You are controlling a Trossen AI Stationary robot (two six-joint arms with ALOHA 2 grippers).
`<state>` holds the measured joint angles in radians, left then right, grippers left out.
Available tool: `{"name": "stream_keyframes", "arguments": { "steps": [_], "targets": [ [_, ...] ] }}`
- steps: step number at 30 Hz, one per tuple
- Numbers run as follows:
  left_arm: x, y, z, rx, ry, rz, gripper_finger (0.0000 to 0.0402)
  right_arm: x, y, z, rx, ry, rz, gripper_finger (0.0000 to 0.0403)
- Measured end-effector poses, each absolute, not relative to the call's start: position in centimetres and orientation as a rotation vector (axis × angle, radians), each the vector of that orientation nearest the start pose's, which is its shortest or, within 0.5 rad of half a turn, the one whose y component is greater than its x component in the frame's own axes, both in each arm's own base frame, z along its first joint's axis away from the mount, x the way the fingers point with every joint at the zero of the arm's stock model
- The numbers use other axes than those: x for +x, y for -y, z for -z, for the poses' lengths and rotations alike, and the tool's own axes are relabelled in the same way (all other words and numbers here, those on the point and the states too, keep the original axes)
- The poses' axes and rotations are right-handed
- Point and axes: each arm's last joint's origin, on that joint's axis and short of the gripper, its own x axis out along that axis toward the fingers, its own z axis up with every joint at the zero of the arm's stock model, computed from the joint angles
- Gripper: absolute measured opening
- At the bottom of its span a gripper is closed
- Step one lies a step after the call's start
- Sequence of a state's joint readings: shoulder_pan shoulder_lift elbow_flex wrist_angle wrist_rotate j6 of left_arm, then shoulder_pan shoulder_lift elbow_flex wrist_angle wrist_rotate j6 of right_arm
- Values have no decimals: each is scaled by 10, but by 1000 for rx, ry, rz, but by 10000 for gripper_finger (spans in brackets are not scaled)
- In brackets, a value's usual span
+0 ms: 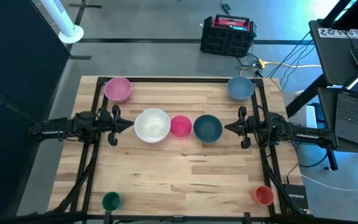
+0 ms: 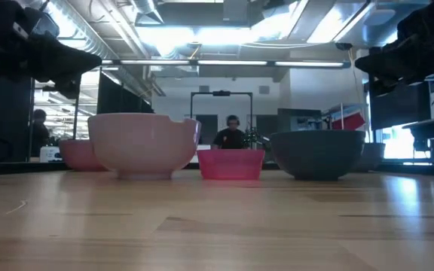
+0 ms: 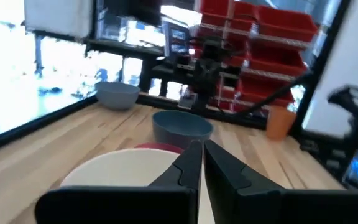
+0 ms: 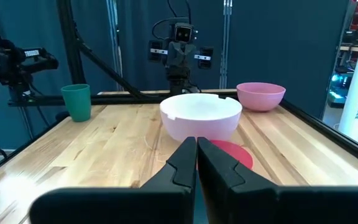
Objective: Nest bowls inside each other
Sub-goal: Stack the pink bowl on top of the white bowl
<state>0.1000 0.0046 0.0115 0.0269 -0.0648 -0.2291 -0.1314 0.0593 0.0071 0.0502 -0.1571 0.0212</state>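
The wooden worktop (image 1: 185, 168) carries seven bowls, none nested in another. Three sit in a row across its middle, between the two arms. The large white bowl (image 1: 152, 125) is at the left end of that row, with a notch in its rim visible from the low and right wrist views. The dark teal bowl (image 1: 207, 128) is at the right end. Between them sits the smaller magenta bowl (image 1: 180, 126), just beside the white one and close to the teal one.

The pink bowl (image 1: 117, 89) stands at the far left corner, and the grey-blue bowl (image 1: 240, 88) at the far right corner, both well apart from the middle row. The small green bowl (image 1: 111, 201) sits at the near left corner and the small orange-red bowl (image 1: 263, 195) at the near right corner; both look tall and cup-like in the wrist views.

The left hand (image 1: 131, 125) hovers at the left side of the worktop, pointing at the white bowl just beside its rim, fingers pressed together and holding nothing. The right hand (image 1: 227, 127) mirrors it from the right side, pointing at the teal bowl, its fingers likewise together and empty.

Beyond the worktop, the low view shows a person (image 2: 232, 132) seated in the room behind.
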Motion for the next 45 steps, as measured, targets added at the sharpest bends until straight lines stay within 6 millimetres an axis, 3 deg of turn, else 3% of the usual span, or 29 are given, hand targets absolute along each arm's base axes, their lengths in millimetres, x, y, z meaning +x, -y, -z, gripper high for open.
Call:
{"name": "stream_keyframes", "arguments": {
  "steps": [6, 11, 19, 30, 35, 39, 45],
  "targets": [
    [90, -19, -193, -408, 73, -288, 0, 100, 9, -166, 21, -2, -18, 1],
    [88, -27, -240, -401, 46, -438, 0, 100, 10, -168, 22, 21, 30, 1],
    [117, -54, -323, -360, -114, -617, 0, 99, 16, -176, 193, 119, 218, 1],
    [145, -114, -398, -367, -385, -903, 0, 98, 20, -179, 493, 219, 327, 1],
    [141, -139, -385, -431, -682, -1013, 0, 98, 20, -176, 648, 230, 340, 1],
    [140, -151, -362, -463, -925, -957, 7, 98, 20, -173, 654, 196, 337, 1],
    [146, -174, -345, -504, -999, -815, 59, 98, 20, -169, 721, 158, 342, 1]
  ]
}}
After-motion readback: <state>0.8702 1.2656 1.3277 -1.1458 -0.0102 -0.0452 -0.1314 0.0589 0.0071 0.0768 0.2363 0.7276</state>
